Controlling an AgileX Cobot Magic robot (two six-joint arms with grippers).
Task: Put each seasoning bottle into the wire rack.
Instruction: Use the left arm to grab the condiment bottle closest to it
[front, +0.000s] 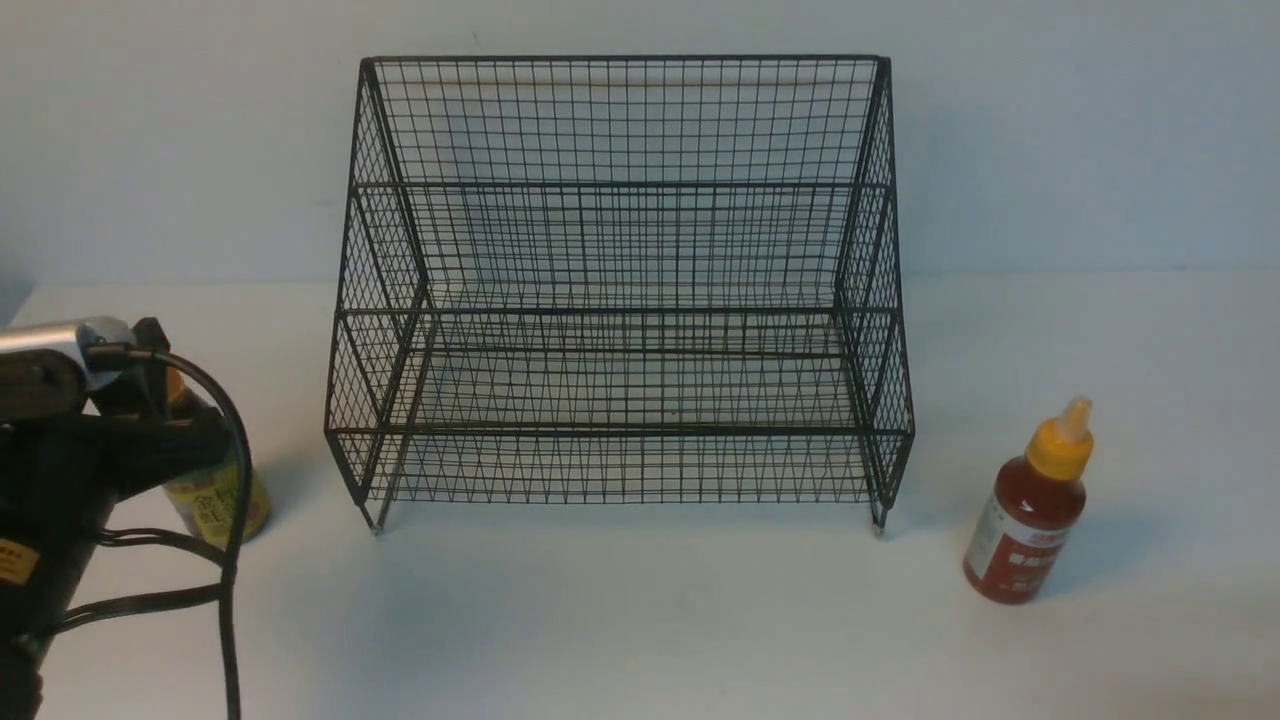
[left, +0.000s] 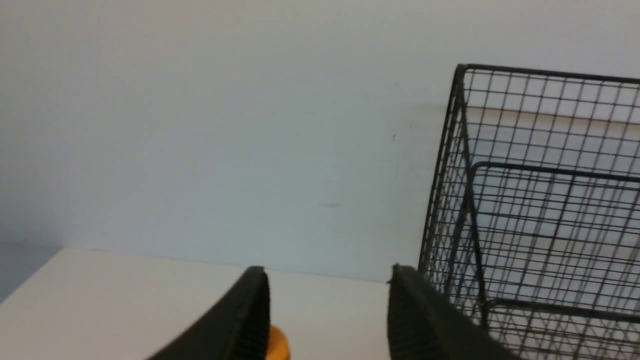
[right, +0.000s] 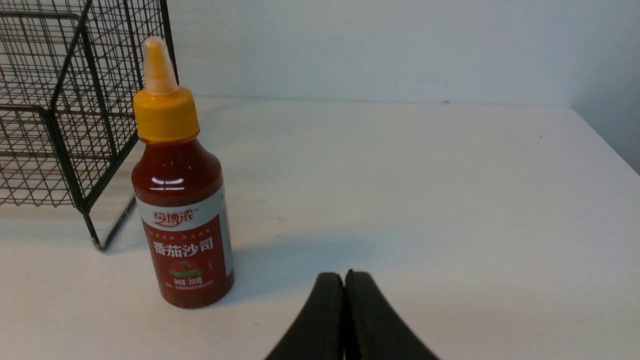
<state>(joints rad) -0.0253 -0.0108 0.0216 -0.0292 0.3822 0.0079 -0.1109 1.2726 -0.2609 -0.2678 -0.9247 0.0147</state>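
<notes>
The black wire rack (front: 620, 290) stands at the table's middle, both tiers bare. The dark bottle with a yellow-green label (front: 215, 505) stands left of the rack, mostly hidden behind my left arm (front: 60, 460). In the left wrist view my left gripper (left: 327, 280) is open, and the bottle's orange cap (left: 277, 345) shows low between the jaws, next to one finger. The rack's side (left: 540, 215) is just beyond the other finger. The red bottle with a white-red label (front: 1030, 510) stands upright right of the rack. My right gripper (right: 344, 275) is shut and empty, short of the red bottle (right: 182, 200).
A pale wall rises close behind the rack. The white table's right edge (right: 605, 140) shows in the right wrist view, and the rack's corner leg (right: 95, 235) stands near the red bottle. A black cable (front: 235, 560) hangs from my left arm.
</notes>
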